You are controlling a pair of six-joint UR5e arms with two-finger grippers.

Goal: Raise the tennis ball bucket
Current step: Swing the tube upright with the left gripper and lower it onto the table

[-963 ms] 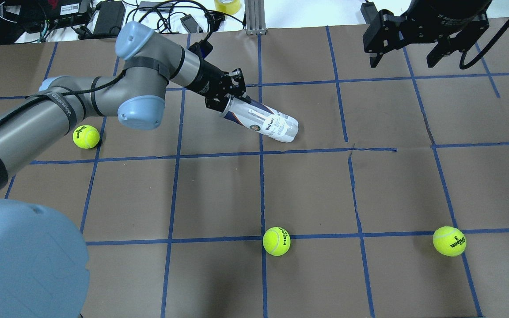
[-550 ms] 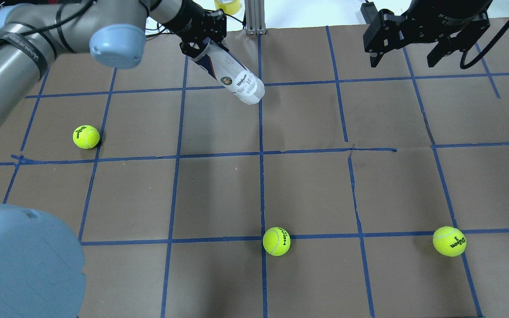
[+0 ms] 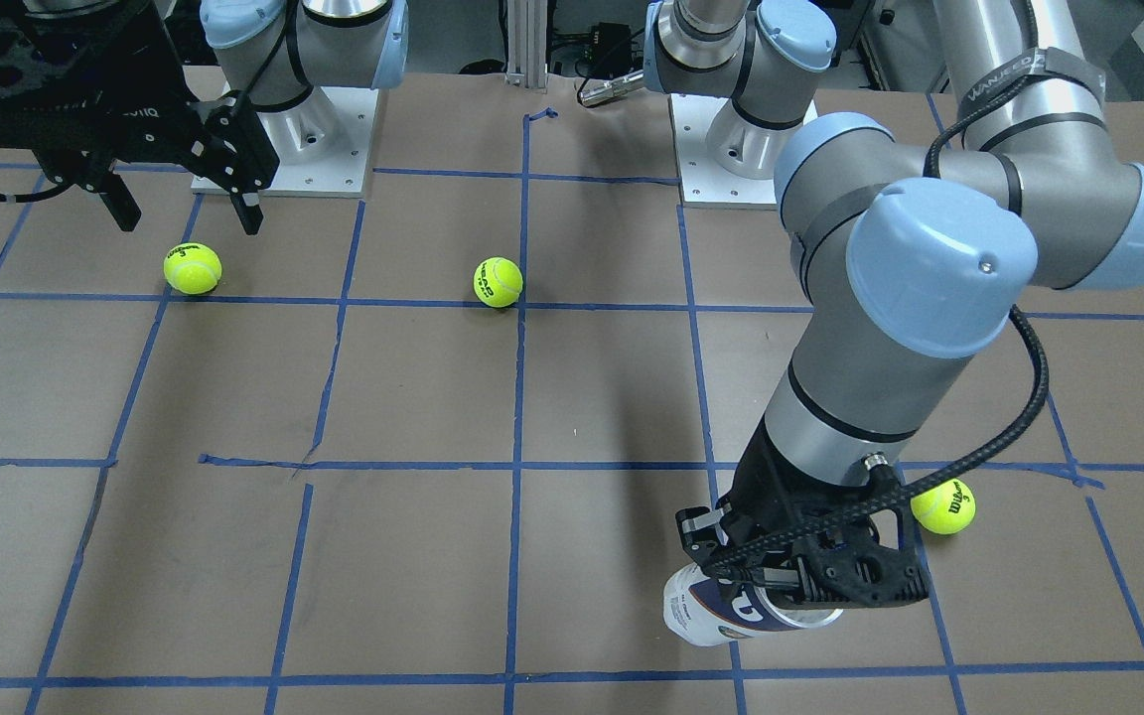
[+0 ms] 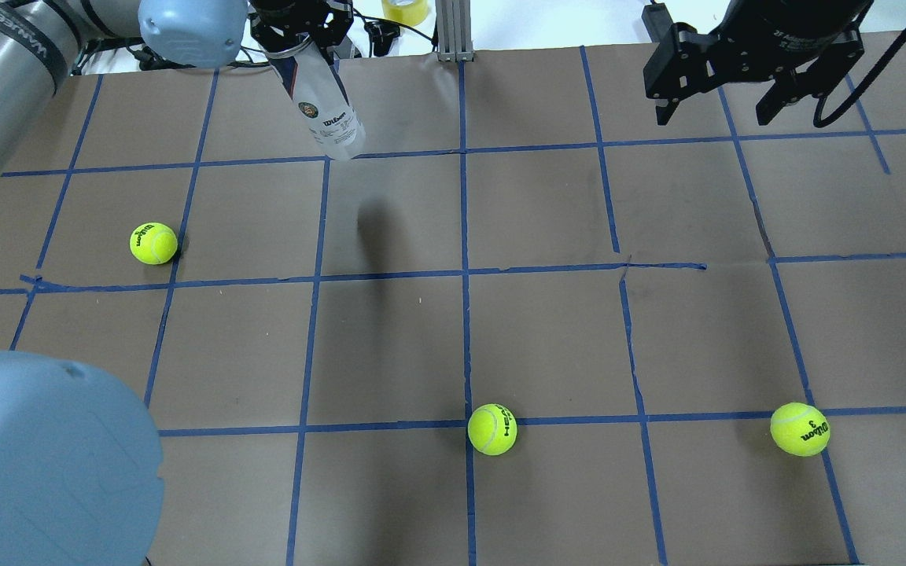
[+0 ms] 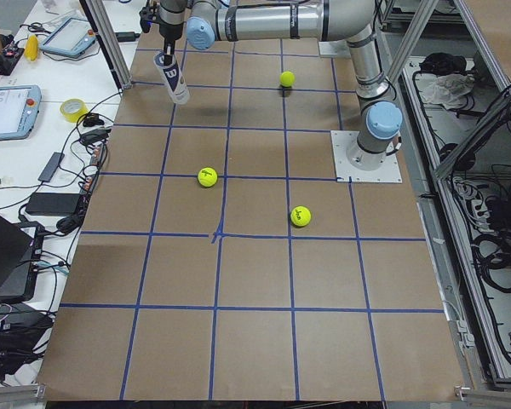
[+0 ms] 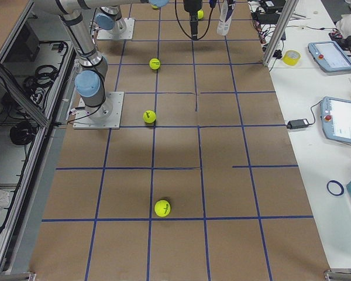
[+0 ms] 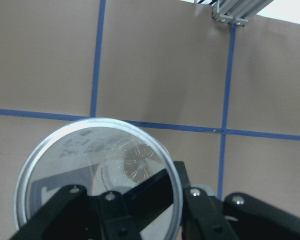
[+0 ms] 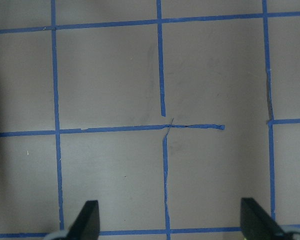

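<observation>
The tennis ball bucket (image 4: 325, 110) is a clear tube with a white and navy Wilson label. It hangs nearly upright in the air above the table's far edge, left of centre. My left gripper (image 4: 296, 35) is shut on its upper end. The bucket also shows in the front-facing view (image 3: 721, 611), in the exterior left view (image 5: 172, 78) and in the left wrist view (image 7: 90, 165), where it looks empty. My right gripper (image 4: 712, 110) is open and empty, high over the far right of the table, and its fingertips (image 8: 87, 220) frame bare table.
Five yellow-green tennis balls lie on the brown, blue-taped table, among them one at the left (image 4: 153, 243), one at the front centre (image 4: 492, 429), one at the front right (image 4: 800, 429). An aluminium post (image 4: 453, 31), cables and a tape roll (image 4: 406, 9) sit beyond the far edge.
My left arm has raised the bucket higher and carried it to the far left. The tube has swung from a slant to hanging nearly upright. The right arm has not moved.
</observation>
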